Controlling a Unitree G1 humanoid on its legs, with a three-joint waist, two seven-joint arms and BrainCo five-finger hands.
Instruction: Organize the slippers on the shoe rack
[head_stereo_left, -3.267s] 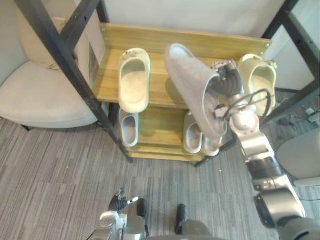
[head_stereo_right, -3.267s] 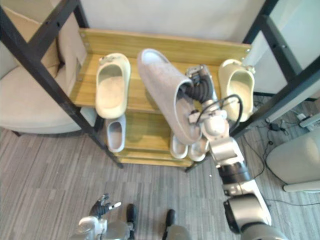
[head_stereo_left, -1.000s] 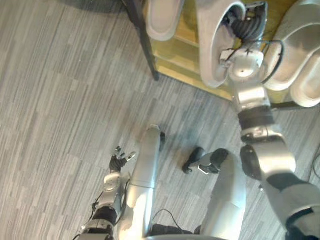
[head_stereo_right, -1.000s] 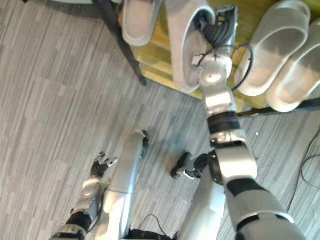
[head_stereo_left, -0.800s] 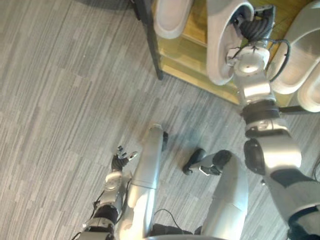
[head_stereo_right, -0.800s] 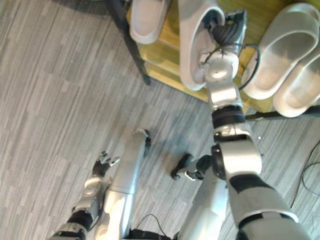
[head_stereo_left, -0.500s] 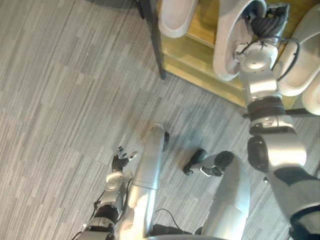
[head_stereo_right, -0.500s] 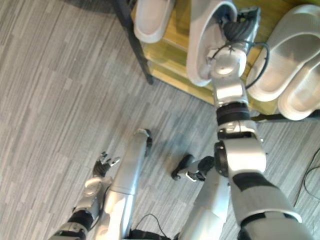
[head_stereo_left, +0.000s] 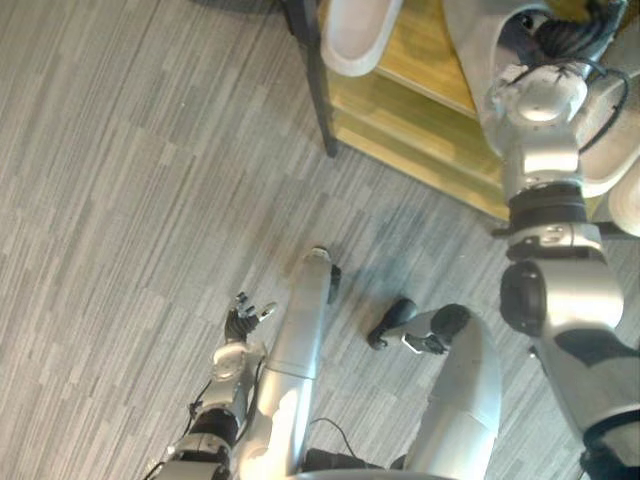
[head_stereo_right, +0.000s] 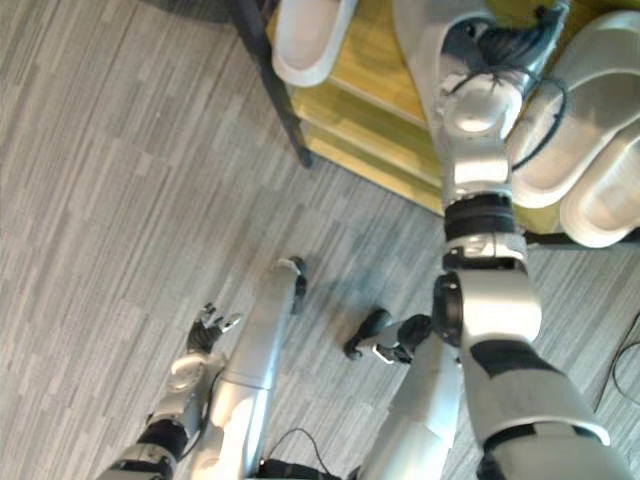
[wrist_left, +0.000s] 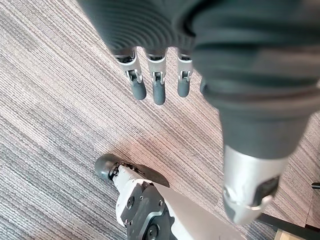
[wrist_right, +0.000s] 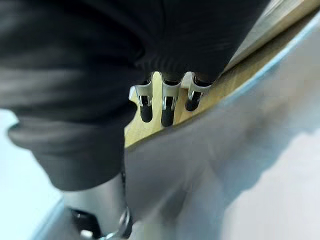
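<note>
Right hand (head_stereo_right: 505, 42): reaches up to the shoe rack (head_stereo_right: 372, 70), thumb tucked into the opening of the grey slipper (head_stereo_right: 422, 60), fingers outside it. In the right wrist view the fingers (wrist_right: 166, 112) lie just past the slipper's grey rim, with yellow wood beyond them. The slipper wall sits between fingers and thumb, and the hand is opening to release it. Cannot tell whether the sole rests on the shelf.

Grey slipper: toe pointing into the rack, heel hanging past the rack's front edge, roughly at mid-width of the shelf.

Left hand (head_stereo_left: 238, 325): low by the robot's left side, over the floor, well apart from the rack. Fingers (wrist_left: 157, 90) hang straight and relaxed, holding nothing.

Surface and room: rack has yellow wooden shelves, stepped at the front edge, with a black post (head_stereo_right: 268, 75) at its left front corner. Floor (head_stereo_left: 120, 200) is grey carpet with fine stripes.

Other things:
- White slipper (head_stereo_right: 312, 40) sits near the rack's left edge, just beside the black post, heel over the front edge. It is apart from the grey slipper, with bare wood between them.
- Two pale slippers (head_stereo_right: 585, 110) and (head_stereo_right: 612, 205) lie side by side near the rack's right edge, heels over the front edge.
- The right forearm crosses in front of the nearer pale slipper and hides part of it.
</note>
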